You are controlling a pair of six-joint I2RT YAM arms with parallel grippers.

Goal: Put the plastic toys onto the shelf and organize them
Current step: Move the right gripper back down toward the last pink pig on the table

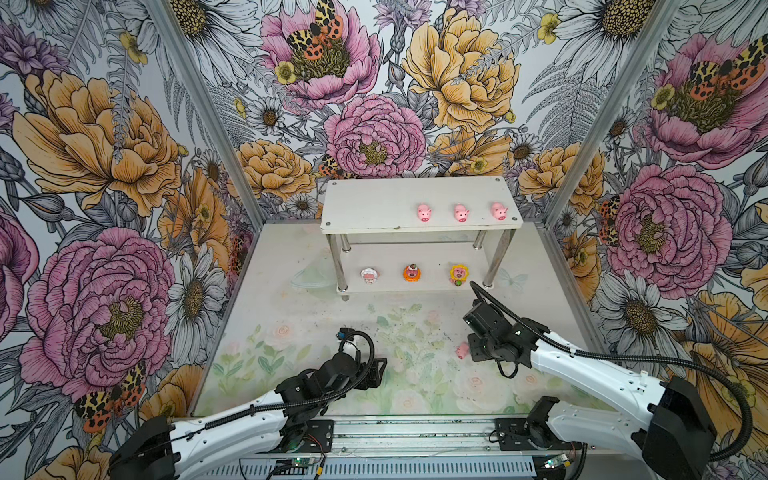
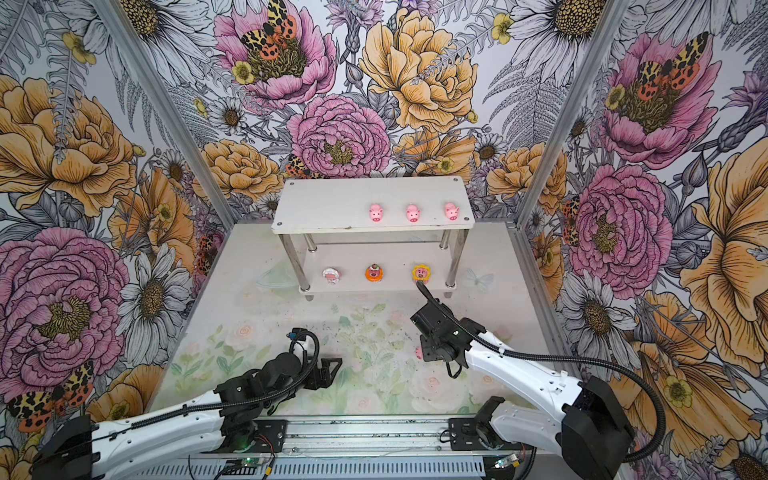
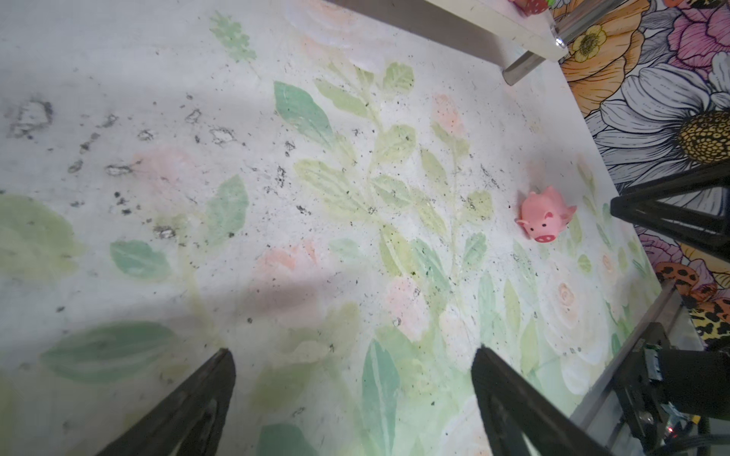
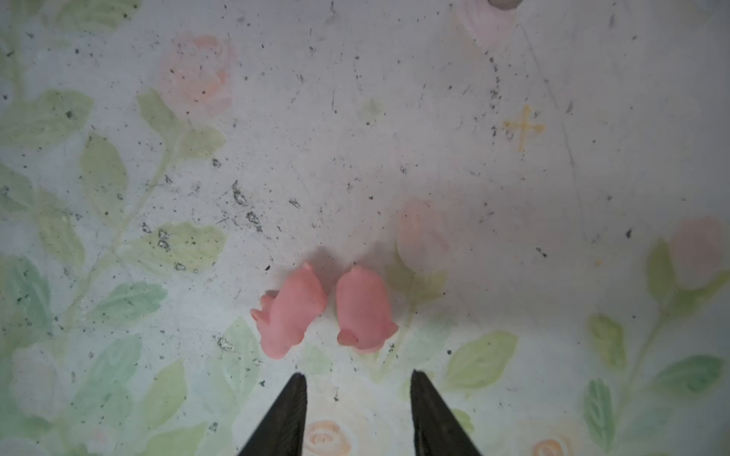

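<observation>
The white shelf (image 1: 374, 203) (image 2: 324, 203) stands at the back. Three pink pigs (image 1: 461, 213) line the right part of its top tier. On the lower tier sit the white-rimmed (image 1: 368, 275), orange-rimmed (image 1: 412, 273) and yellow-rimmed (image 1: 458, 274) toys. Two more pigs (image 4: 290, 312) (image 4: 365, 310) lie side by side on the table, just ahead of my right gripper (image 4: 358, 377), which is half open, closing and still empty. In both top views only one of them (image 1: 462, 350) (image 2: 419, 353) peeks out beside the right wrist. My left gripper (image 3: 353, 351) (image 1: 380, 370) hovers wide open over bare table, left of that pig (image 3: 545, 215).
Flower-printed walls close in the table on three sides. A metal rail (image 1: 415, 432) with both arm bases runs along the front edge. The right arm's black cable (image 1: 478, 291) rises close to the shelf's front right leg (image 1: 496, 257). The table print shows faint roses and leaves.
</observation>
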